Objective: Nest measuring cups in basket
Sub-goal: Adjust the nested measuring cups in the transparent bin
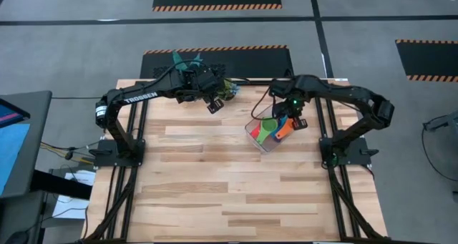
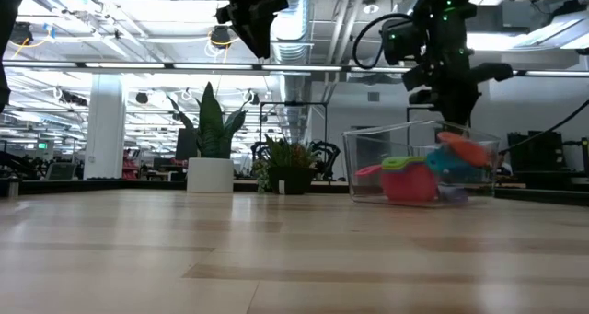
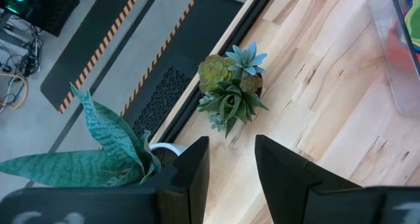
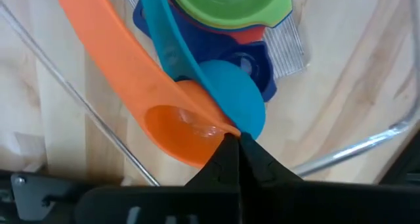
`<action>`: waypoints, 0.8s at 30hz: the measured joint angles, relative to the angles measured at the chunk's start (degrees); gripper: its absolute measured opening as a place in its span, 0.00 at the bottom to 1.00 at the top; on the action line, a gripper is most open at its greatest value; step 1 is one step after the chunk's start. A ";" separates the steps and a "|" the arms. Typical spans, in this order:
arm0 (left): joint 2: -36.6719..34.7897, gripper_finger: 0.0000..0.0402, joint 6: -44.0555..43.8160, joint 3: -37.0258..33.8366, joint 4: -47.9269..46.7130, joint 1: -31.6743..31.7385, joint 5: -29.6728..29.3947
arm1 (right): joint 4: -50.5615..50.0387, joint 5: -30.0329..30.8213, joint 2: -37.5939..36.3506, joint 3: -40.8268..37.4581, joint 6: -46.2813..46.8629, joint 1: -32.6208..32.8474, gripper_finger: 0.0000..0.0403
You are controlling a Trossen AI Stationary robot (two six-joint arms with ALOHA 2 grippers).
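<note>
The right end effector [image 4: 236, 145] hovers over the basket [image 1: 255, 138] on the desk's far right, fingers pinched on the rim of the orange cup [image 4: 177, 129], apparently settling the cups; the left end effector [image 3: 230, 165] waits open by the plants [image 3: 231, 86].

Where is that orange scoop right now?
The orange measuring cup sits in the clear basket on the table's right side in the high view, against a light blue cup, with the right gripper holding both by their rims.
</note>
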 joint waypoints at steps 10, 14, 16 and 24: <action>0.00 0.28 0.09 0.00 0.05 -0.01 0.00 | -0.67 -0.56 0.00 5.12 -0.59 0.78 0.01; 0.01 0.28 0.14 0.00 0.82 0.00 -0.01 | 0.14 -2.40 0.00 5.77 -0.60 2.93 0.02; 0.01 0.28 0.60 0.00 1.44 0.00 -0.01 | 0.10 -3.49 0.00 5.79 -0.63 4.34 0.02; 0.02 0.28 2.43 0.00 4.37 -0.01 -0.01 | 6.00 -3.75 0.00 5.79 0.26 9.65 0.02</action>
